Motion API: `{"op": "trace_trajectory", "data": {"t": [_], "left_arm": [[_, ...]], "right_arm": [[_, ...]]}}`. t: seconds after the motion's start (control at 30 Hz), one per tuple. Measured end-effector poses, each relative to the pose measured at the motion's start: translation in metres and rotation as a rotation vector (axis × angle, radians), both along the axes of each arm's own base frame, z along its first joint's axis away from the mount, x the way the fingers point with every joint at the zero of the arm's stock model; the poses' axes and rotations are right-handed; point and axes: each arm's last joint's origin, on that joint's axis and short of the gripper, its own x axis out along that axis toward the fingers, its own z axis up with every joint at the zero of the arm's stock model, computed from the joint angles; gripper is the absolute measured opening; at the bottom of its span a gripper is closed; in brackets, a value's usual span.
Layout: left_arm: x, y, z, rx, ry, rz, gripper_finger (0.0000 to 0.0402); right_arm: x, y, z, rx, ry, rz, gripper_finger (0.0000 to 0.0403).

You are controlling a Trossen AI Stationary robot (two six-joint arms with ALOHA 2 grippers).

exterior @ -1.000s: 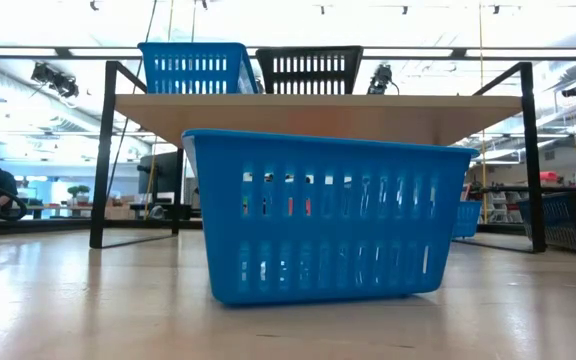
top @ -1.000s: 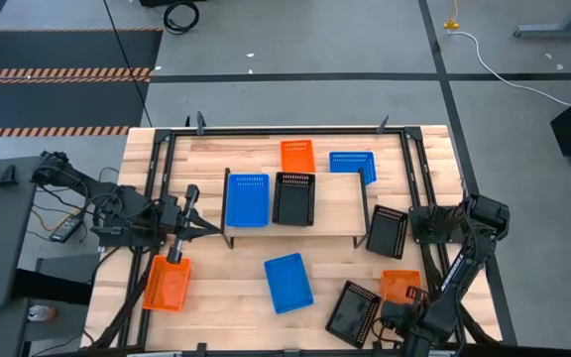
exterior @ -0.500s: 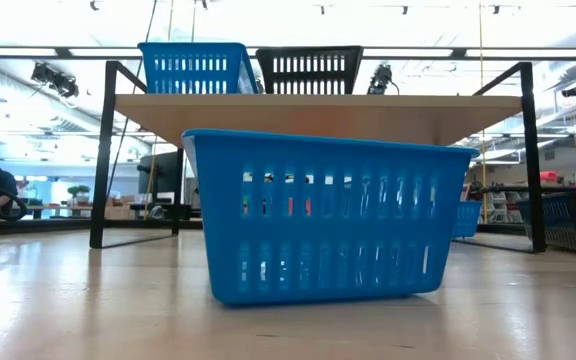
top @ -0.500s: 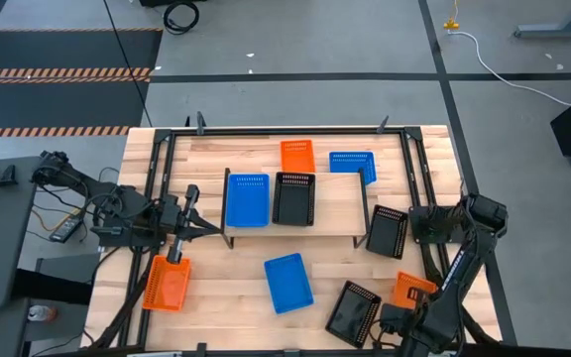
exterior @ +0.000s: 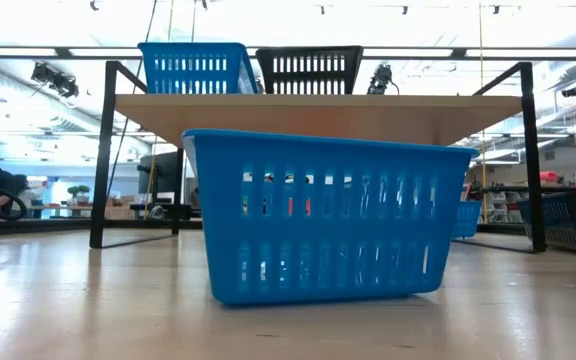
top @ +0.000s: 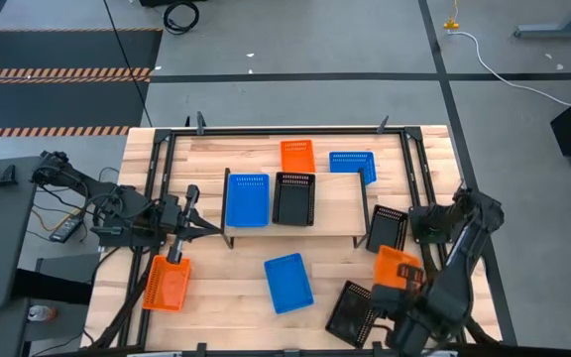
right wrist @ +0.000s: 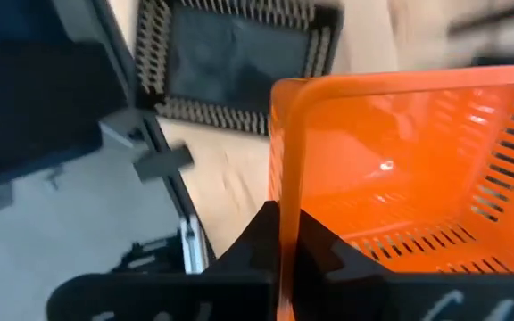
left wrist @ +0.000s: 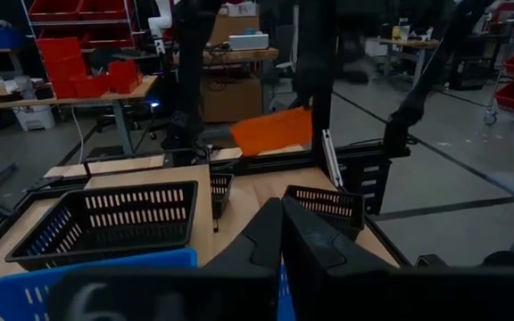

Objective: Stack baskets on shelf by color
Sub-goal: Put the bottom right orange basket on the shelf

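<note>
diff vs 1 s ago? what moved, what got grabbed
The right gripper closed on the rim of the orange basket at the table's right front and lifted it, carrying it slightly left and toward the shelf; it now hangs tilted off the table. Unchanged: the left gripper, shut, high above the table by the shelf's left front corner; the blue basket and black basket on the shelf.

My two arms, all dark hardware.

From overhead, my left arm [top: 117, 213] is matte black, built of chunky jointed segments with loose black cables looping beside its base; my right arm [top: 456, 260] is the same black, with rounded joint housings. At each wrist camera I see two dark, smooth, wedge-shaped fingers [left wrist: 275, 245], and pale curved markings show on the black body below the right fingers [right wrist: 286, 254].
</note>
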Motion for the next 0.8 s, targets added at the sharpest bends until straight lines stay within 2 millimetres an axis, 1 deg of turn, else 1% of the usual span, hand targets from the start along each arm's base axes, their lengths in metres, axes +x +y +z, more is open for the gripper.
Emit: {"op": "trace_trajectory", "data": {"t": [0.13, 0.27, 0.4, 0.57, 0.8], "left_arm": [[0.000, 0.000, 0.000, 0.000, 0.002, 0.000, 0.0019], [0.000, 0.000, -0.001, 0.001, 0.004, 0.000, 0.0016], [0.000, 0.000, -0.001, 0.002, 0.006, 0.000, 0.0012], [0.000, 0.000, -0.001, 0.003, 0.008, 0.000, 0.0018], [0.000, 0.000, -0.001, 0.003, 0.008, 0.000, 0.0014]], "right_arm": [[0.016, -0.015, 0.022, 0.008, -0.102, 0.029, 0.0019], [0.033, -0.032, 0.033, -0.033, -0.184, 0.075, 0.0014], [0.050, -0.050, 0.036, -0.095, -0.218, 0.114, 0.0011], [0.069, -0.075, 0.036, -0.137, -0.216, 0.133, 0.0016], [0.089, -0.106, 0.036, -0.168, -0.197, 0.149, 0.0013]]}}
